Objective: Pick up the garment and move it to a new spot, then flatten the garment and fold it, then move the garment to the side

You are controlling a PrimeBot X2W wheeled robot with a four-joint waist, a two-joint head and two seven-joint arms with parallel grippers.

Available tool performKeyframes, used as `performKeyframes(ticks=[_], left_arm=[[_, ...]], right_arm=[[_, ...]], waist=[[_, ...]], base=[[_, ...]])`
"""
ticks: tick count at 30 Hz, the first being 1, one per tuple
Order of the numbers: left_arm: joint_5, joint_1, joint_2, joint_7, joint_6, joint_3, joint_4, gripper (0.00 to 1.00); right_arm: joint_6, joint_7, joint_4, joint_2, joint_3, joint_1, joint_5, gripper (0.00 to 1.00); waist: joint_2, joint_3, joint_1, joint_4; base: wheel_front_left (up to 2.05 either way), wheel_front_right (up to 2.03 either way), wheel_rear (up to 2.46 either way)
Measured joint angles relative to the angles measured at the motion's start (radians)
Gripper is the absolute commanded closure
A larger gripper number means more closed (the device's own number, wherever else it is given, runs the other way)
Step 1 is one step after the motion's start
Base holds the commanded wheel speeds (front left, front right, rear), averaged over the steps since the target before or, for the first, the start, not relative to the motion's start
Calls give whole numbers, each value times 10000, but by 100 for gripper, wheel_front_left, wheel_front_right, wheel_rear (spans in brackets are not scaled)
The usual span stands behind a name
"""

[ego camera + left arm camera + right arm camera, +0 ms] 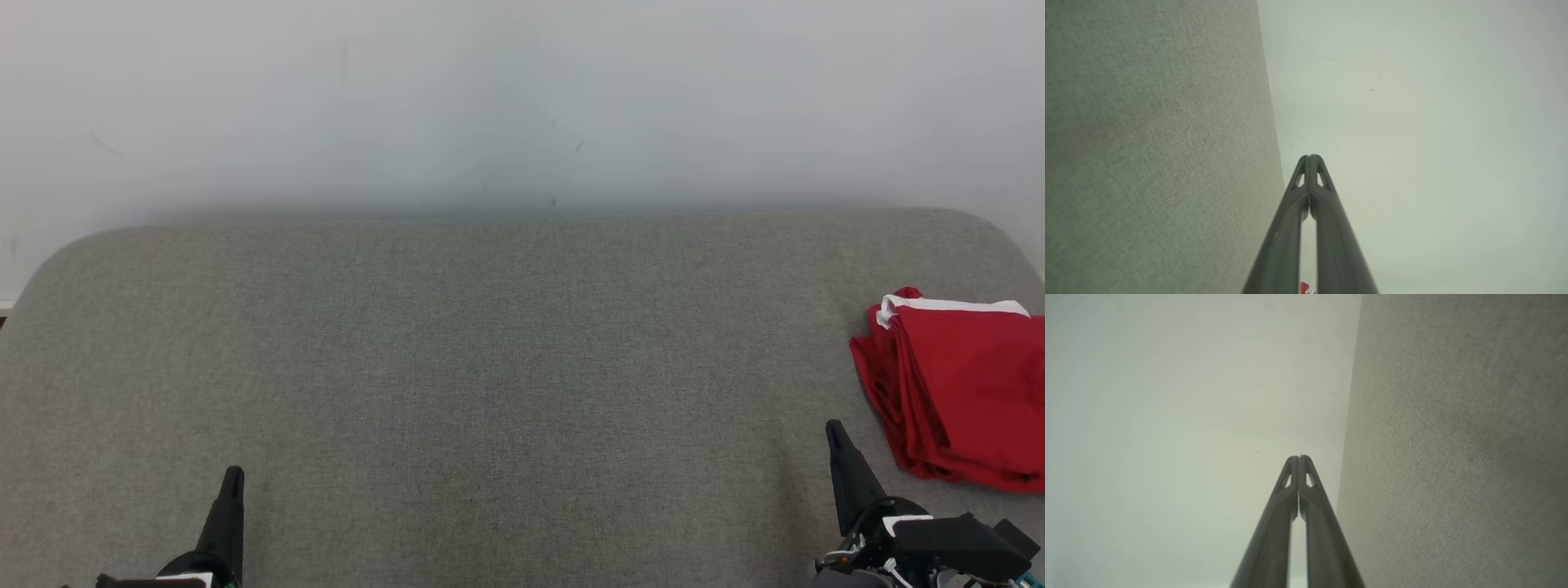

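Left gripper: the left gripper sits at the near left, low over the grey top. It points away toward the wall.
Left gripper's grip: in the left wrist view its two dark fingers are pressed together at the tips. Nothing is between them.
Right gripper: the right gripper sits at the near right. It also points away toward the wall.
Right gripper's grip: in the right wrist view its two fingers meet at the tips. They hold nothing.
Gripper and garment: the right gripper is just to the left of the garment, by its near left corner. The two do not touch.
Garment: it is red and folded into a neat pile. It lies flat on the right side of the grey top. The right edge of the head view cuts part of it off.
White strip: a white strip runs along the far edge of the pile.
Grey top: it is soft woven cloth with round far corners. It goes from the near edge back to the wall.
Wall: it is pale and plain, with a few tiny dark marks. It stands right behind the far edge of the grey top.
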Motion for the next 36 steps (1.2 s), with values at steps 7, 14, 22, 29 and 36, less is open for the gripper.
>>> performKeyframes(ticks=[7, 14, 22, 29, 36], left_arm=[[-77, -27, -13, 12, -12, 23, -8, 100], [-77, -32, -15, 12, -12, 23, -10, 100], [-79, -33, -15, 13, -12, 23, -10, 100], [-79, -34, -15, 12, -12, 23, -10, 100], [-79, -35, -15, 13, -12, 21, -10, 100]], right_arm=[[0, 2, 2, -2, -6, -23, 138, 100], [0, 2, 2, -2, -8, -24, 136, 100], [0, 2, 2, 0, -6, -25, 136, 100], [0, 2, 4, 0, -4, -25, 136, 100], [0, 2, 4, 0, -6, -25, 136, 100]], waist=[[0, 17, -1, 6], [0, 17, -1, 6], [0, 17, -1, 6], [0, 17, -1, 6], [0, 16, -1, 6]], base=[[0, 0, 0], [0, 0, 0], [0, 0, 0], [0, 0, 0], [0, 0, 0]])
